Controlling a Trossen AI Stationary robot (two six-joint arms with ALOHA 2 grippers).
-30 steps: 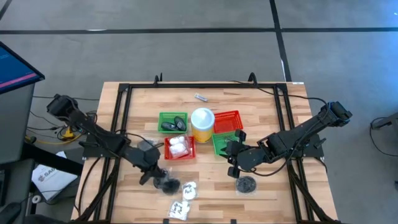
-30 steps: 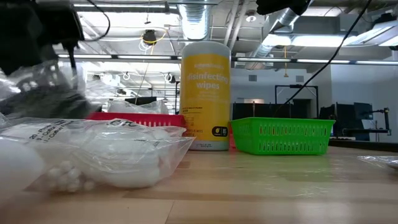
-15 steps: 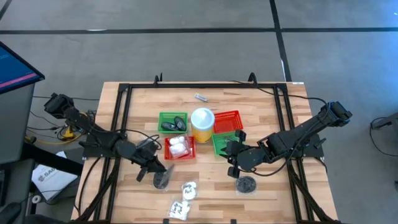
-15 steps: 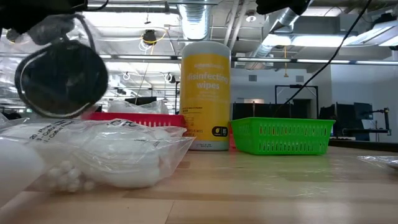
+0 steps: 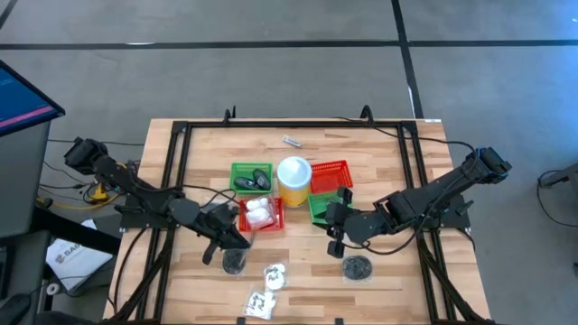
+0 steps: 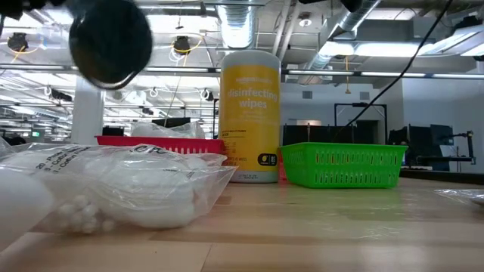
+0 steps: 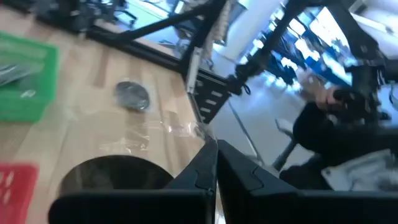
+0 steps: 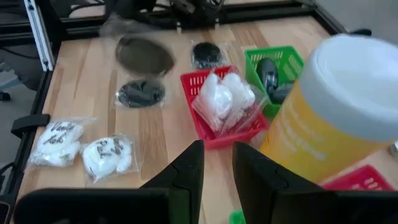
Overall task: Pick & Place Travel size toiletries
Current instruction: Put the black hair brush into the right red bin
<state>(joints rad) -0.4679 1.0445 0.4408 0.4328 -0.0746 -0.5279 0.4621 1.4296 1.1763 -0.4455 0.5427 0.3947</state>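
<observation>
Left gripper (image 5: 228, 242) hovering near table front-left, jaws pinched shut on clear bag holding dark round piece (image 5: 234, 261); bag hanging below fingers, disc facing low camera (long axis roughly vertical). White printed packets (image 5: 268, 289) lying flat near front edge. Right gripper (image 5: 335, 240) waiting beside green basket (image 5: 323, 208), jaws narrowly parted, gripping nothing. Second dark bagged piece (image 5: 358, 267) lying flat just in front of it.

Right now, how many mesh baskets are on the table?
4, around the yellow canister: left green basket and right red basket beside it; in the high view, lower red basket, holding white packets, below-left, and lower green basket below-right. None seems hidden.
</observation>
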